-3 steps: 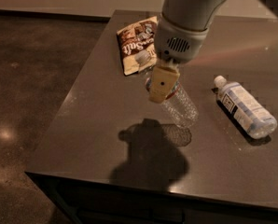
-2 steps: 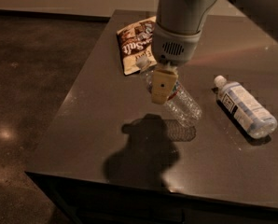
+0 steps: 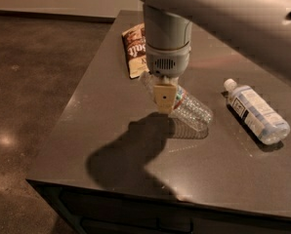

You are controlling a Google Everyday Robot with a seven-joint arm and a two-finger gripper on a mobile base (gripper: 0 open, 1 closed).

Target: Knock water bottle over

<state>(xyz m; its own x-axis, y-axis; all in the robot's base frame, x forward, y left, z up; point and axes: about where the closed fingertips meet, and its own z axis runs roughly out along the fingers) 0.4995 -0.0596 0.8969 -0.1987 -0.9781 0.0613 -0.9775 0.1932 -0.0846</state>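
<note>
The water bottle, small, clear and ribbed with a narrow reddish label band, lies on its side on the dark table, base pointing right. Its cap end shows to the left of my gripper. The gripper hangs from the grey wrist just above the table, right against the bottle's neck end on its left side. Its shadow falls on the table in front.
A second clear bottle with a large white-and-blue label lies on its side at the right. A brown snack bag lies at the back behind the gripper. The table's left edge and front edge drop off to a dark floor.
The water bottle has gone from leaning to lying flat on its side, base swung out to the right. The gripper has moved down beside its neck end.
</note>
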